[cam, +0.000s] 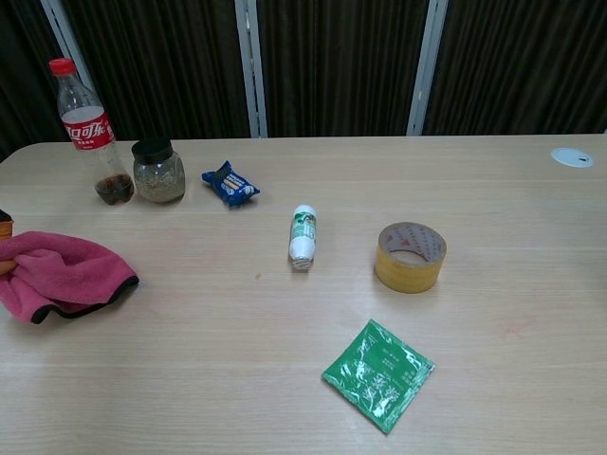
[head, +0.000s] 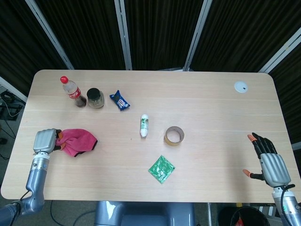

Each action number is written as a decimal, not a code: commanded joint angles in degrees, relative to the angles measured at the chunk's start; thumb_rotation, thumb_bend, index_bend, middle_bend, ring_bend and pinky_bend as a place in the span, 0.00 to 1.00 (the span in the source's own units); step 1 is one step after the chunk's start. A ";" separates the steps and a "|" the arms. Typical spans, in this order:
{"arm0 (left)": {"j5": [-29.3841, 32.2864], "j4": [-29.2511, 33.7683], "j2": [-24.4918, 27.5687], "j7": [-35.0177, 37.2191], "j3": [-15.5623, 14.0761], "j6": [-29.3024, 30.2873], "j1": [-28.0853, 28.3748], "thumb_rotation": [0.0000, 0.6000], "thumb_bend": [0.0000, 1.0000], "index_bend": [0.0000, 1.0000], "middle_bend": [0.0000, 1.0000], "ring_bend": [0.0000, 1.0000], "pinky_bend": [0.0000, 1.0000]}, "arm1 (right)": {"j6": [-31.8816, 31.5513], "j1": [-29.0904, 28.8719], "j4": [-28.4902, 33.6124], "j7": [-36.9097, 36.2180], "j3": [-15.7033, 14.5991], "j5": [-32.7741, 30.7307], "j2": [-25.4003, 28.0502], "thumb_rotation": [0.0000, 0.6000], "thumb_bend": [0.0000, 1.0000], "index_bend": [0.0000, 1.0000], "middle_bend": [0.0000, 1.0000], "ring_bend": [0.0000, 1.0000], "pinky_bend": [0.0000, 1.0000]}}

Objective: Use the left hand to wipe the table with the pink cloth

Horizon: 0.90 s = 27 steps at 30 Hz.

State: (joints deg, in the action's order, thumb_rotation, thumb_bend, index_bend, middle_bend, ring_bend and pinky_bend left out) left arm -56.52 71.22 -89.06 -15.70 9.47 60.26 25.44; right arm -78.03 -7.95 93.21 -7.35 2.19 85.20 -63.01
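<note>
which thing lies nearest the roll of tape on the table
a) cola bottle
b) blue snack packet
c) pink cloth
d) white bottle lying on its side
d, the white bottle lies on its side just left of the roll of tape in the head view, while the other three sit well further toward the table's left end.

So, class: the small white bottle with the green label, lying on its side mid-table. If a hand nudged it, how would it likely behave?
The small white bottle with the green label lies on its side, so a sideways nudge would probably roll it across the smooth wooden table. Its round, slim body looks light, so it may skid or spin. Pushed along its length, it would likely slide rather than roll.
</note>
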 commanded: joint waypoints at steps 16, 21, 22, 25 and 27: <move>-5.27 2.79 -10.73 -1.55 -1.07 0.34 3.41 1.00 0.60 0.84 0.58 0.48 0.53 | 0.23 0.01 -0.14 -0.67 0.10 -0.22 0.12 1.00 0.02 0.00 0.00 0.00 0.00; -5.99 3.66 -13.06 -1.83 -0.62 1.20 3.97 1.00 0.59 0.84 0.58 0.48 0.53 | 0.04 0.11 -0.13 -0.55 0.06 -0.12 0.11 1.00 0.02 0.00 0.00 0.00 0.00; -5.95 3.73 -13.37 -1.77 -0.52 1.28 3.99 1.00 0.59 0.84 0.58 0.48 0.53 | 0.05 0.11 -0.11 -0.53 0.07 -0.15 0.10 1.00 0.02 0.00 0.00 0.00 0.00; -6.67 3.24 -15.13 -2.35 -0.56 1.48 4.62 1.00 0.59 0.84 0.58 0.48 0.53 | 0.13 0.15 0.04 -0.67 0.08 -0.31 0.17 1.00 0.02 0.00 0.00 0.00 0.00; -6.78 2.40 -16.03 -2.67 -0.40 1.51 4.95 1.00 0.59 0.84 0.58 0.48 0.53 | 0.10 0.19 0.04 -0.82 0.08 -0.31 0.23 1.00 0.02 0.00 0.00 0.00 0.00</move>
State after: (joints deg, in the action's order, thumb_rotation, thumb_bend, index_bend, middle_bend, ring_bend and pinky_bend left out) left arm -63.10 74.09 -104.57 -18.09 8.97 61.68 30.10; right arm -77.93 -7.77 93.26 -8.18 2.27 84.89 -62.79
